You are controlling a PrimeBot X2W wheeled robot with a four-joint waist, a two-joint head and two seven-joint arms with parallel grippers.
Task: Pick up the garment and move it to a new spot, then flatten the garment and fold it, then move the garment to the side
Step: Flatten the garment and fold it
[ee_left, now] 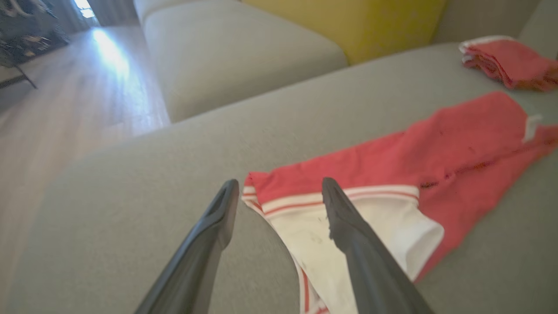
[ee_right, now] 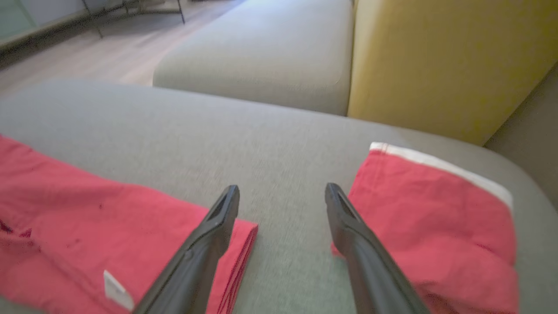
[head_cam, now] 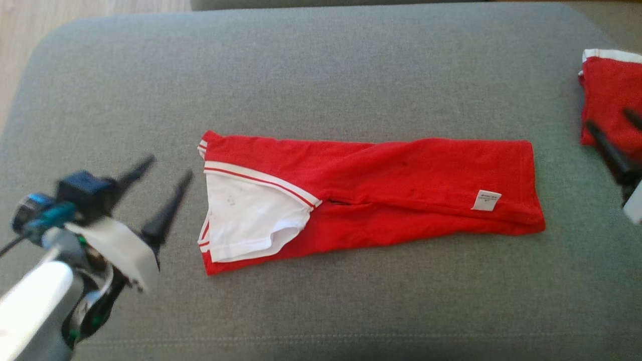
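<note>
Grey sofa cushion (head_cam: 321,75) as work surface. Left gripper (head_cam: 169,167) apart, empty, just off white-collared end of red shirt (head_cam: 401,170). Shirt a lengthwise-folded strip, long axis running from left gripper across to right gripper (ee_right: 282,188), likewise apart and empty, near label (head_cam: 486,200) end. Folded red garment (head_cam: 607,90) just right of it.

A broad grey seat (head_cam: 321,65) with rounded corners spreads across the head view. A folded red cloth (head_cam: 607,95) with a white band along its far edge lies on it at the right edge. Beyond it, in the wrist views, stand a second grey seat (ee_left: 235,52) and, just beside that, a yellow cushion (ee_right: 436,65), while pale wood floor (ee_left: 65,113) with a bright glare reaches some dark furniture (ee_left: 26,39) at the far end.
</note>
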